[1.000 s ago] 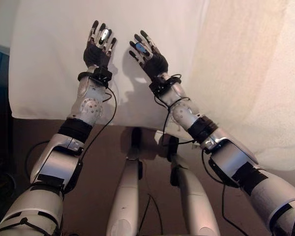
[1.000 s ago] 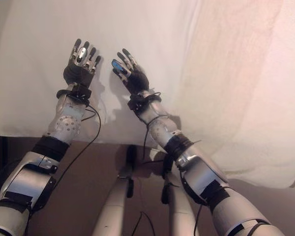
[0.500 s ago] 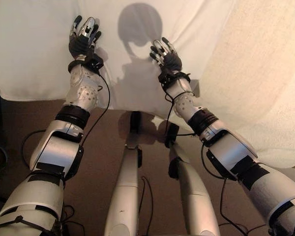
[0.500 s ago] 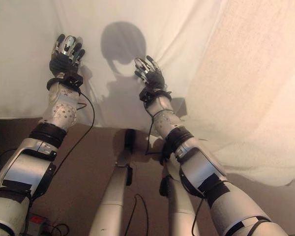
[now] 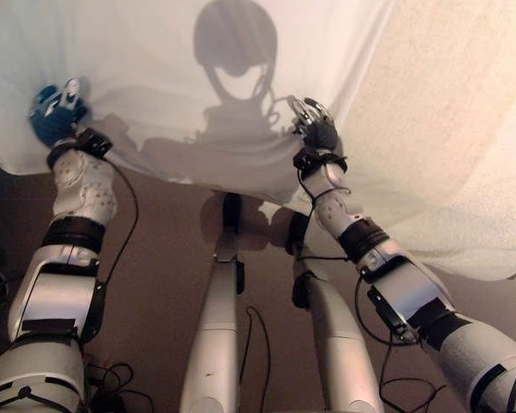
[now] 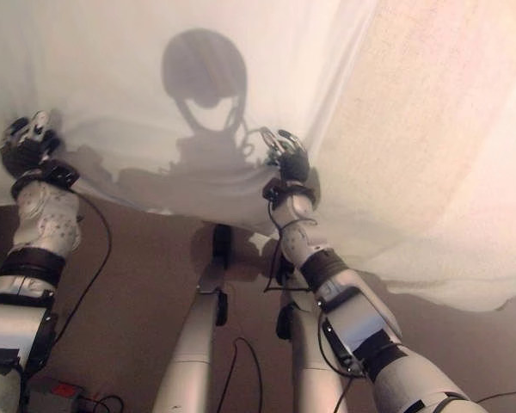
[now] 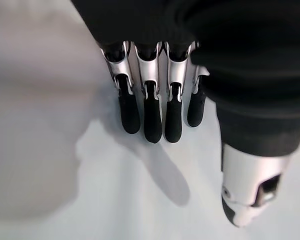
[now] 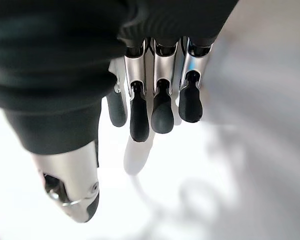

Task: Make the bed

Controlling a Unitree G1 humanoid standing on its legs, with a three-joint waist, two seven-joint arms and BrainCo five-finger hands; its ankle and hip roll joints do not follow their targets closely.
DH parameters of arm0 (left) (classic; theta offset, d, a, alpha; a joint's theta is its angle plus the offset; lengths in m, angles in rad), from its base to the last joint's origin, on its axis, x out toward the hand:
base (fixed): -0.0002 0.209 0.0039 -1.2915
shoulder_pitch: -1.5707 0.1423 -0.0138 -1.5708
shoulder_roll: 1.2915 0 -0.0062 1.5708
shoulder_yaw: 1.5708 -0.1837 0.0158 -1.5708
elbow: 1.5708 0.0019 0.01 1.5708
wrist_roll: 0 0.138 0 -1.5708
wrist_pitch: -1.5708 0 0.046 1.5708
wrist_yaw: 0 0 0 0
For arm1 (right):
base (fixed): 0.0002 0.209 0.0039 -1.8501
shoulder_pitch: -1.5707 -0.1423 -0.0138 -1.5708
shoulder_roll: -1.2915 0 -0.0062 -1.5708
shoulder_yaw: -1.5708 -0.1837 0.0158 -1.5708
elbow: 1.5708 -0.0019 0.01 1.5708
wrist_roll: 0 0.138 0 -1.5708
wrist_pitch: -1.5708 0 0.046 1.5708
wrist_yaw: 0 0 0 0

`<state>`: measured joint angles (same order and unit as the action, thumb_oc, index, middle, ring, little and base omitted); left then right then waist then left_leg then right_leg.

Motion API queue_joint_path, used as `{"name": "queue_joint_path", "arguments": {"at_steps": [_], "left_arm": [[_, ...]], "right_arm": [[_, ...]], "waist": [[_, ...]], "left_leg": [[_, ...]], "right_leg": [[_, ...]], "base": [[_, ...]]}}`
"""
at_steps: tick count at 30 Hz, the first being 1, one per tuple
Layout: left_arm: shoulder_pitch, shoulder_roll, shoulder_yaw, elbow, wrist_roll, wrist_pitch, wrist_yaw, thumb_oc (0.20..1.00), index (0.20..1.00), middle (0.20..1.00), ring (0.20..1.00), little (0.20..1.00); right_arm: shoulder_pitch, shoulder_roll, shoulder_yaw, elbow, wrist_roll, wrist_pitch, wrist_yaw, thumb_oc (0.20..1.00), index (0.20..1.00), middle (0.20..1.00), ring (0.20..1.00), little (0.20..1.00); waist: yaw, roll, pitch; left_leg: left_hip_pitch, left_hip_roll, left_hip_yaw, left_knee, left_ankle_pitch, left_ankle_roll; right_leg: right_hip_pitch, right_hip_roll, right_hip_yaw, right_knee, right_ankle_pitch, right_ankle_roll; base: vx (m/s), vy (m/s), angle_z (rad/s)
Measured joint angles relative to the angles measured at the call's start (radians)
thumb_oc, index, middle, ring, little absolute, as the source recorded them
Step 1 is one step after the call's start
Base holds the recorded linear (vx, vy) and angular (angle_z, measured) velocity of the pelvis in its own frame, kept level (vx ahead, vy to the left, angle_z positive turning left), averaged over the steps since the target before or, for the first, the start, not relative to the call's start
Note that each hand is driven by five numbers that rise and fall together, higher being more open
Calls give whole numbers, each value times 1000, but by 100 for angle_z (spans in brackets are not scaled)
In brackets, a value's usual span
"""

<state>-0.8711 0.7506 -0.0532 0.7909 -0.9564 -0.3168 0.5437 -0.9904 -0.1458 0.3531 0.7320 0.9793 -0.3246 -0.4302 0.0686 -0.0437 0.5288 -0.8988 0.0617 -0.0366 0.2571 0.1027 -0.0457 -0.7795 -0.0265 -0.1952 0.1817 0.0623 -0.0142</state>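
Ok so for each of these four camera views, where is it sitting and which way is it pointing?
Left eye view: on the head, looking down at the white sheet, with both arms, the left hand and the right hand.
Right eye view: beside it, same scene.
Left wrist view: on the left wrist, along its straight fingers over the sheet.
Right wrist view: on the right wrist, along its straight fingers over the sheet.
All four share the sheet.

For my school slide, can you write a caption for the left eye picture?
Both robot hands, left robot hand and right robot hand, reach open over the white sheet.
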Motion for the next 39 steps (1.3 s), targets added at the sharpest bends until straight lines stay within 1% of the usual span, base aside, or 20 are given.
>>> {"name": "queue_joint_path", "arguments": {"at_steps": [1, 6, 7, 8, 10, 12, 15, 16, 20, 23, 26, 29, 31, 32, 33, 34, 35, 36, 37, 39], "left_arm": [[63, 11, 48, -47, 27, -3, 15, 1000, 1000, 1000, 1000, 1000], [254, 10, 153, -87, 41, -22, 48, 1000, 1000, 1000, 1000, 1000], [291, 7, 167, -97, 41, -24, 47, 1000, 1000, 1000, 1000, 1000], [339, -3, 196, -126, 43, -23, 46, 1000, 1000, 1000, 1000, 1000], [421, -29, 248, -133, 46, -22, 43, 1000, 1000, 1000, 1000, 1000], [508, -79, 306, -134, 49, -22, 43, 1000, 1000, 1000, 1000, 1000], [567, -100, 342, -97, 49, -20, 35, 1000, 1000, 1000, 1000, 1000], [581, -125, 368, -94, 48, -21, 35, 1000, 1000, 1000, 1000, 1000], [651, -190, 399, -96, 45, -21, 24, 1000, 1000, 1000, 1000, 1000], [710, -270, 403, -116, 40, -22, 22, 1000, 1000, 1000, 1000, 1000], [778, -302, 403, -189, 64, -22, 6, 1000, 1000, 1000, 1000, 1000], [823, -318, 396, -239, 96, -24, -41, 1000, 1000, 1000, 1000, 1000], [856, -316, 367, -280, 124, -20, -128, 1000, 1000, 1000, 1000, 1000], [875, -312, 336, -268, 159, -14, -199, 1000, 1000, 1000, 1000, 1000], [886, -308, 306, -263, 174, -7, -232, 1000, 1000, 1000, 1000, 1000], [906, -309, 277, -260, 207, 6, -288, 1000, 1000, 1000, 1000, 1000], [913, -308, 260, -256, 225, 15, -321, 1000, 1000, 1000, 1000, 1000], [922, -308, 240, -251, 247, 29, -371, 1000, 1000, 1000, 1000, 1000], [933, -309, 222, -225, 280, 41, -411, 1000, 1000, 1000, 1000, 1000], [945, -310, 185, -169, 314, 67, -449, 1000, 1000, 1000, 1000, 1000]], "right_arm": [[51, -13, -24, -38, -9, -1, -3, 1000, 1000, 1000, 1000, 1000], [169, -52, -84, -15, -28, 7, -34, 1000, 1000, 1000, 1000, 1000], [198, -57, -102, -12, -29, 9, -35, 1000, 1000, 1000, 1000, 1000], [208, -64, -121, -13, -29, 10, -37, 1000, 1000, 1000, 1000, 1000], [266, -80, -160, 0, -37, 19, -38, 1000, 1000, 1000, 1000, 1000], [334, -95, -237, 2, -45, 19, -45, 1000, 1000, 1000, 1000, 1000], [408, -118, -319, 24, -47, 18, -53, 1000, 1000, 1000, 1000, 1000], [439, -135, -354, 38, -48, 18, -66, 1000, 1000, 1000, 1000, 1000], [509, -148, -439, 76, -80, 18, -88, 1000, 1000, 1000, 1000, 1000], [603, -153, -474, 78, -126, 26, -108, 1000, 1000, 1000, 1000, 1000], [664, -167, -475, 77, -197, 56, -109, 1000, 1000, 1000, 1000, 1000], [734, -234, -473, 74, -293, 90, -74, 1000, 1000, 1000, 1000, 1000], [803, -292, -468, 77, -358, 118, -18, 1000, 1000, 1000, 1000, 1000], [858, -326, -473, 87, -395, 131, 23, 1000, 1000, 1000, 1000, 1000], [885, -346, -471, 95, -414, 137, 44, 1000, 1000, 1000, 1000, 1000], [939, -377, -467, 97, -463, 145, 81, 1000, 1000, 1000, 1000, 1000], [967, -400, -459, 97, -502, 155, 103, 1000, 1000, 1000, 1000, 1000], [990, -431, -449, 100, -573, 167, 141, 1000, 1000, 1000, 1000, 1000], [994, -456, -413, 126, -642, 179, 177, 1000, 1000, 1000, 1000, 1000], [999, -459, -401, 150, -700, 192, 208, 1000, 1000, 1000, 1000, 1000]], "waist": [[-1, 0, 0], [3, 1, 0], [4, 1, 1], [4, 1, 1], [3, 6, 2], [10, 10, 3], [22, 20, 5], [31, 31, 5], [31, 57, 9], [29, 88, 6], [14, 101, 7], [-3, 137, -2], [-27, 168, -7], [-41, 196, -28], [-51, 212, -48], [-60, 229, -89], [-62, 235, -107], [-79, 239, -120], [-80, 240, -127], [-84, 219, -171]], "left_leg": [[1, 1, 10, -1, 0, 0], [55, -4, 39, -20, -1, 0], [64, -5, 48, -25, 4, 6], [75, -7, 51, -33, -1, 0], [104, -11, 63, -41, 5, 4], [150, -18, 73, -61, 7, 8], [180, -22, 86, -71, 11, 12], [193, -24, 91, -72, 13, 15], [259, -30, 116, -77, 12, 14], [360, -34, 144, -91, 7, 16], [457, -36, 162, -113, 3, 17], [561, -30, 168, -144, 0, 23], [646, -28, 165, -173, 3, 18], [700, -24, 149, -196, 6, 12], [718, -24, 139, -201, 5, 8], [723, -20, 133, -201, -5, -5], [729, -17, 130, -207, -13, -16], [744, -14, 118, -212, -28, -36], [773, -16, 103, -220, -27, -44], [789, -20, 85, -210, -28, -50]], "right_leg": [[-1, -3, 0, 2, 0, 0], [25, -14, 17, 13, -6, 5], [26, -16, 17, 20, -7, 6], [29, -20, 22, 24, -15, 13], [47, -24, 23, 29, -18, 14], [71, -35, 23, 40, -26, 15], [81, -43, 24, 63, -34, 13], [83, -49, 25, 79, -38, 10], [118, -64, 41, 120, -54, 13], [185, -73, 57, 143, -72, 19], [252, -73, 72, 149, -77, 16], [333, -75, 69, 147, -77, 15], [405, -74, 59, 149, -84, 7], [463, -71, 41, 144, -95, 7], [486, -72, 35, 137, -104, 7], [492, -72, 25, 146, -123, 2], [495, -65, 21, 145, -127, 0], [502, -60, 20, 143, -130, -7], [526, -48, 24, 136, -134, -12], [530, -36, 22, 138, -144, -29]], "base": [[36, -8, -3], [-11, -1, -8], [-82, -2, -11], [-17, 7, -9], [-30, 4, -6], [-24, -8, -8], [-52, 1, -4], [-39, 4, 0], [-45, -16, -8], [-41, -26, -19], [-30, -40, -28], [-48, -173, -22], [-39, -259, 0], [-33, -141, 28], [-25, -147, 38], [-31, -135, 22], [-24, -247, 6], [-12, -175, -10], [-5, -162, -16], [-22, -112, -32]]}}
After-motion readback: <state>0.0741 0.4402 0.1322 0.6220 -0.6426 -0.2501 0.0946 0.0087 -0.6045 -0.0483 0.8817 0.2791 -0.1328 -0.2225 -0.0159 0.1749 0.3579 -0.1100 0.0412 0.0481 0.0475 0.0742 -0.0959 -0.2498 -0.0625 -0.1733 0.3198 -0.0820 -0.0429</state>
